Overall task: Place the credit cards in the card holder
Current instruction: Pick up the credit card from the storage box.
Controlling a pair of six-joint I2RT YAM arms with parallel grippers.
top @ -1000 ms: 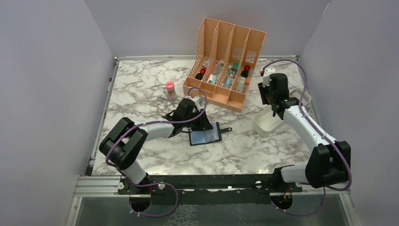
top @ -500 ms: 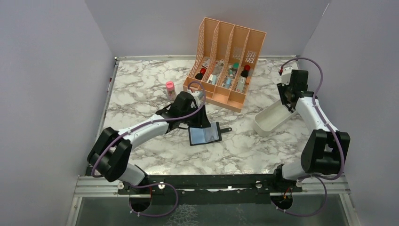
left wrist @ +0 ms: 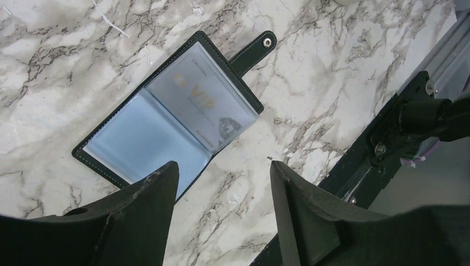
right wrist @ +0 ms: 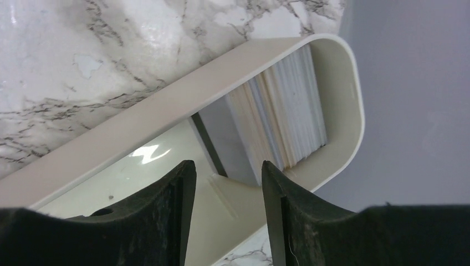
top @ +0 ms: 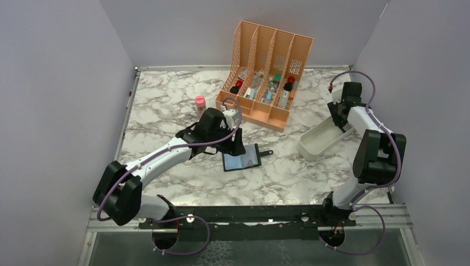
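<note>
The black card holder lies open on the marble table, bluish-grey faces up. In the left wrist view it holds a pale card with gold "VIP" print in its right sleeve. My left gripper is open and empty, well above the holder; it also shows in the top view. The credit cards stand as a packed stack on edge at the far end of the white oblong tray. My right gripper is open and empty above the tray, close to the stack.
The orange slotted file organiser with small items stands at the back centre. A small pink bottle stands left of it. The white tray sits at the right, near the side wall. The table's front rail shows in the left wrist view.
My right arm swung down and right, from over the tray's left part to its far right end. My left arm rose higher over the holder. The holder has not moved.
</note>
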